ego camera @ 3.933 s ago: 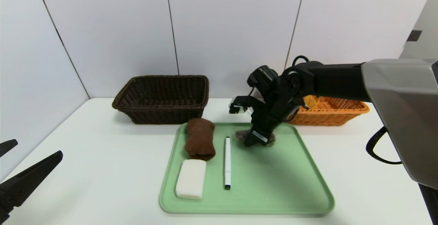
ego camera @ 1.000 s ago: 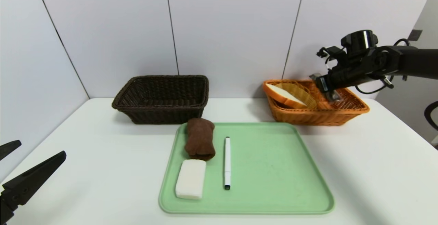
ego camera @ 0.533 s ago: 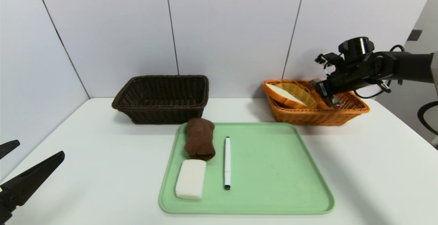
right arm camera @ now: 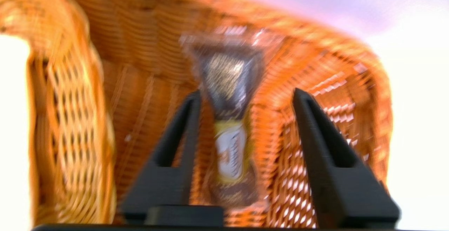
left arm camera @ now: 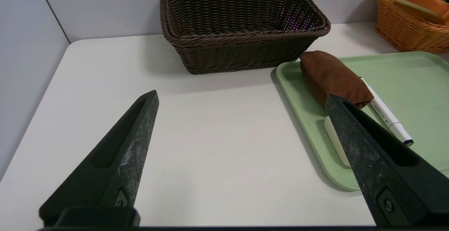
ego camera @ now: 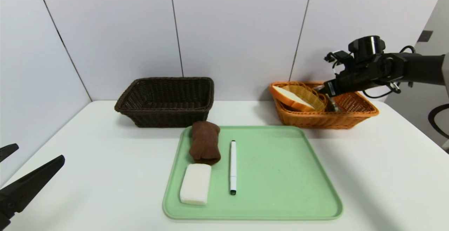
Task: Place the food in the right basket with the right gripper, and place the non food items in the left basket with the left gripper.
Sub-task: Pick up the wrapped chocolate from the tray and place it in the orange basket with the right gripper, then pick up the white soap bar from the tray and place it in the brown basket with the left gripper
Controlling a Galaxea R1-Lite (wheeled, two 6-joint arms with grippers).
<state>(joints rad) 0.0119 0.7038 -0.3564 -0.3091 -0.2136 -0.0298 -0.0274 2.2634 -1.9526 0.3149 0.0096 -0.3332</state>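
The right gripper (right arm camera: 247,99), jaws apart over the rectangular orange wicker basket (ego camera: 326,121), has the clear-wrapped dark snack (right arm camera: 231,129) lengthwise between its fingers inside that basket; clearance judged to depend on withdrawing upward without catching the wrapper, the right arm being nearer.

Bright diffuse light, soft shadows on white surfaces, right wrist view blurred, overexposed

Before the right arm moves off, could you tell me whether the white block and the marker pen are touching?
Apart: the head view shows bare green tray between block and pen.
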